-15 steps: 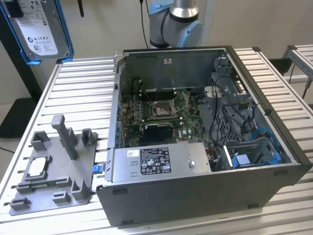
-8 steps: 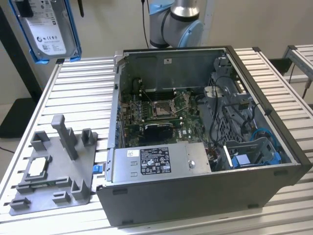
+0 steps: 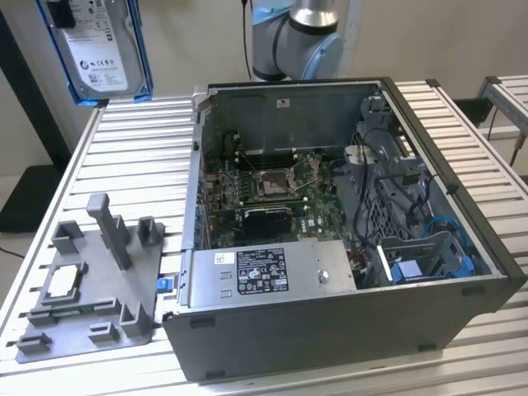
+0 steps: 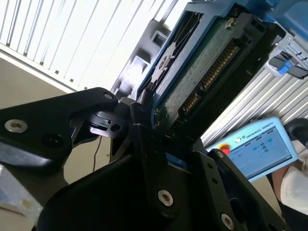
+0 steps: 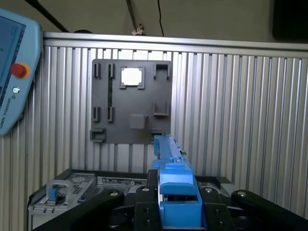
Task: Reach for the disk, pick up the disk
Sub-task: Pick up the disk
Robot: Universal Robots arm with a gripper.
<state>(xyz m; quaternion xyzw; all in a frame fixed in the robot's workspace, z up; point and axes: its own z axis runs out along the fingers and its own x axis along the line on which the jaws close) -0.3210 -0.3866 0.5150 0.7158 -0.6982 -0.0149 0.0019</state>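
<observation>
At the exterior view's left, the disk (image 3: 99,45) hangs upright in the air over the far corner of the slatted table (image 3: 124,148). It is well clear of the tabletop, its white label faces the camera, and its blue bracket (image 3: 111,98) frames its edges. In the second wrist view the gripper (image 4: 149,120) is clamped on the disk's end, with black fingers (image 4: 144,149) pressed against the bracket and the green circuit-board side showing.

Below, at the near left of the table, lies a grey fixture plate (image 3: 91,289) with a small square chip (image 3: 66,282) set in one of its pockets.

In the middle stands the open computer case (image 3: 330,330), with the motherboard (image 3: 264,181) on its floor and the power supply (image 3: 264,272) along its near wall. The robot arm (image 3: 301,41) rises behind its far wall.

At the case's right end sits a blue plastic drive bay (image 3: 404,272), among grey brackets and black cables.
</observation>
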